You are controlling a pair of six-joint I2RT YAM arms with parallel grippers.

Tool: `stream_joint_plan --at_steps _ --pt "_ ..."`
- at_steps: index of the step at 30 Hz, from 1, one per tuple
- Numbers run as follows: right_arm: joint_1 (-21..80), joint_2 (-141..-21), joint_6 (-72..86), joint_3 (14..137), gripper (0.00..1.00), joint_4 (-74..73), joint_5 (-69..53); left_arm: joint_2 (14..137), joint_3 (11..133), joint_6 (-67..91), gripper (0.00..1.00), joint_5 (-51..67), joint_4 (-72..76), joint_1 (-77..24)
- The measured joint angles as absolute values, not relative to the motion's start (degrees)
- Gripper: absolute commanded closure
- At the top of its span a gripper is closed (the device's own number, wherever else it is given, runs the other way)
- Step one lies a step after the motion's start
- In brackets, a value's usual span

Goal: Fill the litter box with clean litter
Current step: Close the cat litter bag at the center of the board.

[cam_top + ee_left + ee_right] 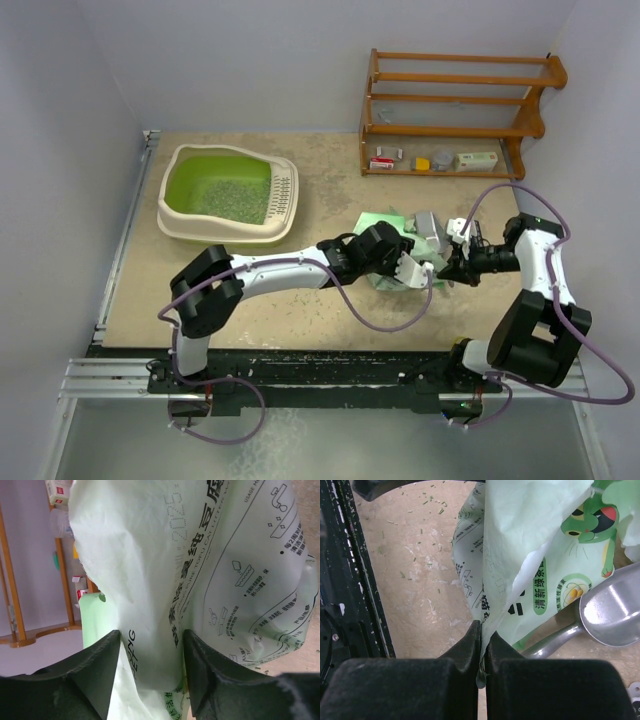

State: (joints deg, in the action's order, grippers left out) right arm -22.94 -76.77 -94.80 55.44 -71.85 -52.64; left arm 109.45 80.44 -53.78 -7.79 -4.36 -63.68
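The cream litter box [285, 190] with a lime-green inside stands at the back left, and green litter [232, 197] covers its floor. A pale green printed bag [385, 222] lies crumpled at centre right between both grippers. My left gripper [415, 268] is closing around a thick fold of the bag [150, 555]. In the left wrist view both fingers of the left gripper [152, 635] are on either side of that fold. My right gripper [482, 627] is shut on a thin edge of the bag [520, 540], which rises above the jaws.
A metal scoop [612, 615] lies beside the bag, close to the right gripper. A wooden shelf [455, 100] with small items stands at the back right. Loose pellets [427, 500] are scattered on the floor. A black rail [300, 375] runs along the near edge.
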Motion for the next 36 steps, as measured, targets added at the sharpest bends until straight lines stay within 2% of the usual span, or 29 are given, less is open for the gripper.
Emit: stream_joint_plan --at_steps 2,5,8,13,16,18,22,23,24,25,32,36 --pt "-22.94 -76.86 -95.20 55.55 0.97 -72.20 -52.88 110.13 81.67 -54.19 0.63 -7.03 -5.98 -63.29" --pt "-22.94 -76.86 -95.59 55.72 0.97 -72.42 -53.49 111.35 84.01 -54.63 0.84 -5.61 -9.13 -62.57" --pt "-22.90 -76.95 -95.64 55.90 0.97 -72.42 -53.74 112.81 87.77 -55.18 0.97 -3.14 -14.63 -61.80" --pt "-22.87 -79.40 -95.13 58.43 0.96 -73.91 -53.95 115.35 96.12 -54.81 0.97 0.75 -26.17 -60.25" --pt "-22.90 -81.54 -94.45 59.94 0.95 -73.82 -54.19 121.54 110.50 -52.58 0.97 5.30 -38.59 -57.76" --pt "-22.90 -83.35 -93.95 61.36 0.93 -73.91 -55.07 122.91 114.30 -51.44 0.97 7.44 -42.96 -55.96" --pt "-22.81 -87.53 -93.54 64.69 0.75 -76.05 -55.68 123.11 116.92 -49.43 0.97 8.49 -48.77 -53.82" --pt "-22.83 -88.64 -93.47 65.67 0.69 -76.79 -55.83 123.11 117.03 -48.97 0.97 8.84 -49.69 -53.36" --pt "-22.83 -89.56 -93.41 66.57 0.58 -77.52 -55.92 123.11 117.05 -48.40 0.97 8.97 -50.63 -53.01" --pt "-22.83 -90.56 -93.47 67.66 0.52 -78.43 -56.14 123.11 117.05 -47.88 0.97 9.06 -51.68 -52.62" --pt "-22.90 -92.05 -93.89 70.78 0.45 -80.77 -56.16 122.80 115.55 -45.54 0.97 9.74 -53.04 -51.37" --pt "-22.92 -85.78 -92.31 68.05 0.44 -75.94 -55.46 122.80 115.50 -44.49 0.97 10.79 -53.30 -51.20"
